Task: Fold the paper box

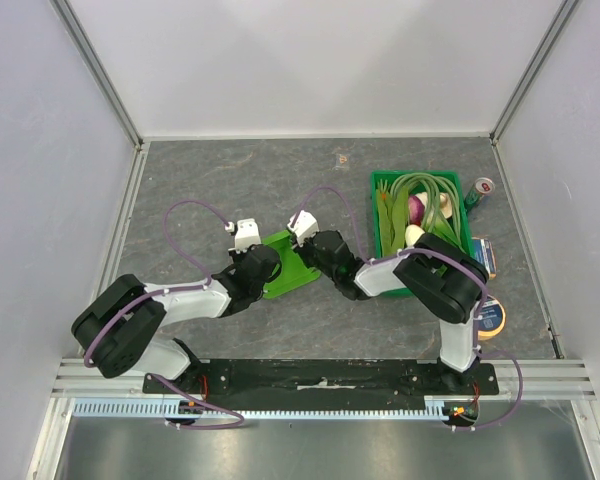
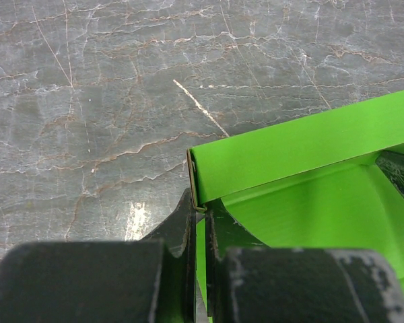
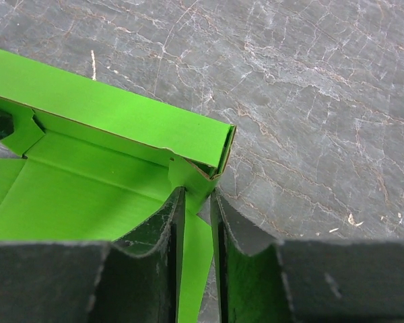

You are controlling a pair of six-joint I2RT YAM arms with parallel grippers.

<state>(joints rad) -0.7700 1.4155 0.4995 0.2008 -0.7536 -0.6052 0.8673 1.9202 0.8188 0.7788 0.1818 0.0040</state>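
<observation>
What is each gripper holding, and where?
The paper box: left gripper pinches a side flap by one corner, right gripper the flap at the opposite end.

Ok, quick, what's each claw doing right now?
Left claw: closed on a wall of the paper box.
Right claw: closed on the paper box too.

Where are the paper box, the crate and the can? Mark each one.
paper box (image 1: 288,268): top external view, on its flat base panel.
crate (image 1: 375,215): top external view, on its left wall rim.
can (image 1: 479,192): top external view, on its body.
</observation>
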